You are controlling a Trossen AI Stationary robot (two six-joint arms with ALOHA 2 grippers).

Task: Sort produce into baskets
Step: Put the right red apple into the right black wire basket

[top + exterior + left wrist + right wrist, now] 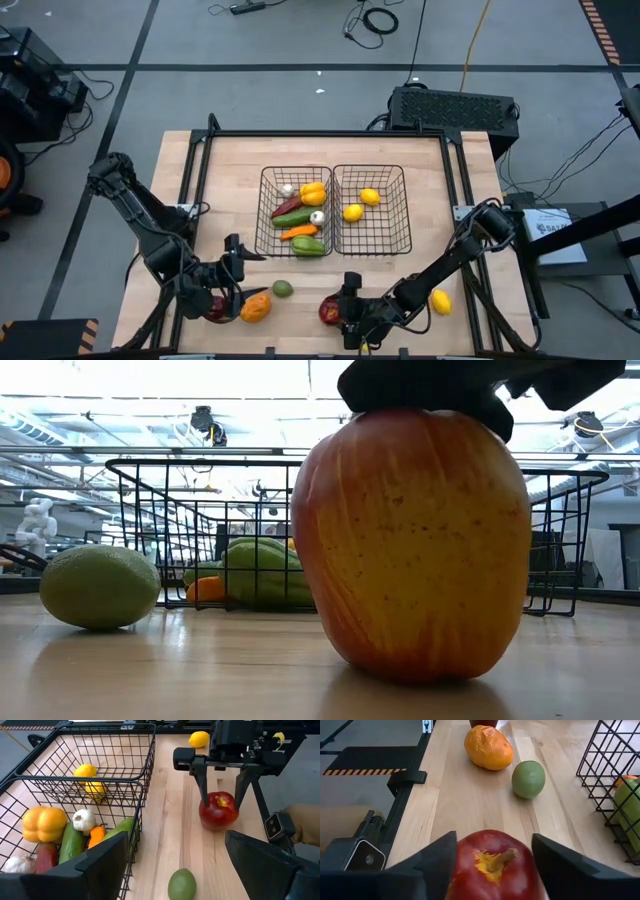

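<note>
Produce is partly sorted: the left basket [268, 215] holds peppers, cucumber and garlic, the right basket [405, 215] holds two lemons.

Going left to right along the surface's [230, 180] near edge in the high view: the left gripper [232, 290] hovers with fingers spread wide and holding nothing. A dark red piece [215, 307] lies just at its 7 o'clock, an orange pepper [256, 306] just at its 5 o'clock, and a green lime-like fruit [283, 289] near at 3 o'clock.

Next comes the red apple [329, 310], standing stem-up on the surface. The right gripper [220, 805] straddles it from above, one finger on either side, the fingers partly closed around it; whether they press on the skin I cannot tell. The apple sits dead centre between those fingers, so the grasp looks lined up.

From the apple, the right basket lies at about 1 o'clock, and the right arm is plainly nearer.

A lone lemon [439, 301] rests at the apple's 3 o'clock, beyond the right arm.
</note>
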